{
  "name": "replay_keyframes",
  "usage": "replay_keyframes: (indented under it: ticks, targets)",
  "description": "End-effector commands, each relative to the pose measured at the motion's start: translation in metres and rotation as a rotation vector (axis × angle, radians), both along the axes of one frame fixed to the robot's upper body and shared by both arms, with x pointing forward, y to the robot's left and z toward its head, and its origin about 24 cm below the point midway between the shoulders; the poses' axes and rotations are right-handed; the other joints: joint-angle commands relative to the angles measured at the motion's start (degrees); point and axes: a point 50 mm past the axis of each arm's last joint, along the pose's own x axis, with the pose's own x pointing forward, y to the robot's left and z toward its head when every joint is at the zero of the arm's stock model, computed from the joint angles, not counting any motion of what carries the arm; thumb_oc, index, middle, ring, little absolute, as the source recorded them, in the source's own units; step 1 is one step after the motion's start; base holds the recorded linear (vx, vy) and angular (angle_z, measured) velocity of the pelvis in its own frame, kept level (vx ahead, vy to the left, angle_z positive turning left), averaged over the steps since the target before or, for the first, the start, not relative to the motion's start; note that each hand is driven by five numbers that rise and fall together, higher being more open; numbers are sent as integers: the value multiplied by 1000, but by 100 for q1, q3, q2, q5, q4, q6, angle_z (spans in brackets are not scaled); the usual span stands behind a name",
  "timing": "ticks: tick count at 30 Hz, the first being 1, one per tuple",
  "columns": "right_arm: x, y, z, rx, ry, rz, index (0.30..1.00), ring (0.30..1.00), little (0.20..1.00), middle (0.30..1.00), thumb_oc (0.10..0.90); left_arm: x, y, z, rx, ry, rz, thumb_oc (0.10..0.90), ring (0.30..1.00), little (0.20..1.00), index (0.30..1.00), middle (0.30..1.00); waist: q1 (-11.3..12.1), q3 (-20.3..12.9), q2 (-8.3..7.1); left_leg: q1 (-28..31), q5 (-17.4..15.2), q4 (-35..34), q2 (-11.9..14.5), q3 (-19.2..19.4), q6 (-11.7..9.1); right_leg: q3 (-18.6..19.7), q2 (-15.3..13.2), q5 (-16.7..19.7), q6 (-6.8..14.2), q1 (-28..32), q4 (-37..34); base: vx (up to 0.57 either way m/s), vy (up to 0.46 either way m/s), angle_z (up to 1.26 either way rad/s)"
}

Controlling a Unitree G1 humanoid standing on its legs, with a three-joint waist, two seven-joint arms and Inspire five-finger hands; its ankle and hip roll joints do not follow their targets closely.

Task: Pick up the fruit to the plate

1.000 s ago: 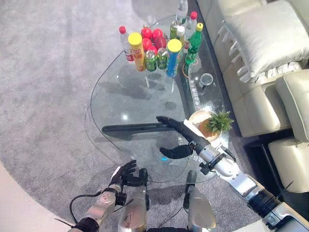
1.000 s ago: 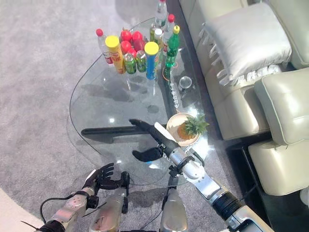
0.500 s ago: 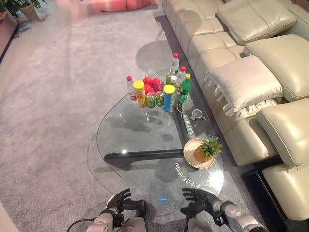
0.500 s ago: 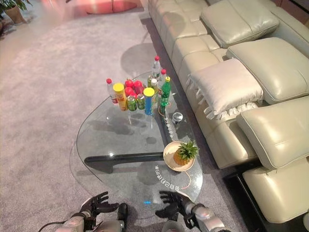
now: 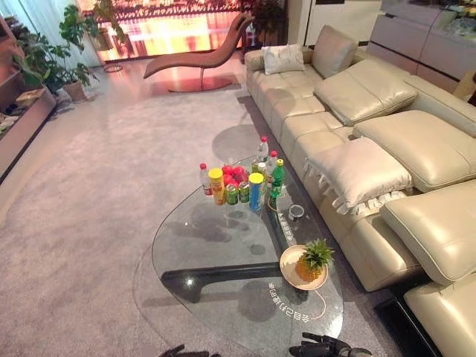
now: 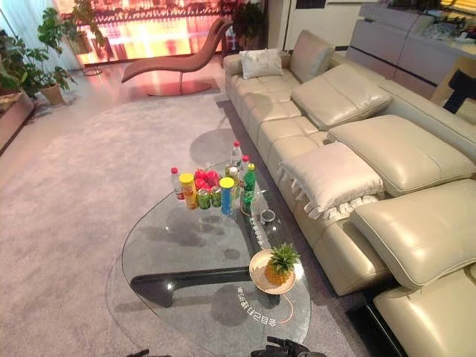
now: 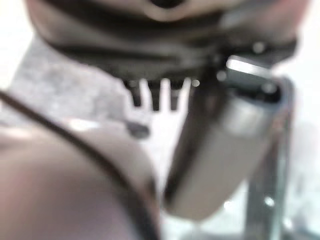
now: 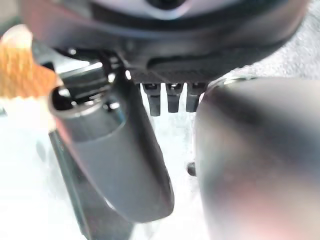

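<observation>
Main risk from here is reach — the pineapple (image 5: 315,260) already sits on the plate (image 5: 286,262) at the counter's (image 5: 201,297) near right edge, while the other red fruit (image 5: 233,173) is packed at the far end among bottles (image 5: 277,183) and cans (image 5: 231,194). A grab into that cluster could well topple the tall yellow-capped containers (image 5: 216,186) or roll a can across the glass; the top is slick, so anything knocked probably slides. Right hand (image 5: 321,347) shows low at the near counter edge, fingers loosely spread, holding nothing, off the glass as far as I can judge. Left hand (image 5: 175,352) barely peeks in near the bottom — can't tell its state, wrist view too close to read.
</observation>
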Motion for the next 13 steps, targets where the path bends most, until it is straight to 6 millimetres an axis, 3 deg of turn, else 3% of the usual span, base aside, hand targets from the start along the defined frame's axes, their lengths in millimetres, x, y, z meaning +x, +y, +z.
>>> replay_keyframes:
  ticks: [1, 13]
  targets:
    - [-24, -6, -5, -71, 129, -22, 900, 900, 900, 900, 800, 10, 2, 1, 17, 15, 34, 800, 900, 900, 900, 900, -48, 233, -122, 3, -423, 35, -474, -21, 61, -59, 617, -332, -260, 115, 36, 35, 6, 0]
    - [-33, -4, -8, -140, 172, -94, 900, 900, 900, 900, 800, -1, -2, -2, 6, 62, 102, 800, 900, 900, 900, 900, -88, 77, -89, 118, -490, -5, -454, -14, 98, -37, 607, -359, -251, 205, 31, 3, 1, 0]
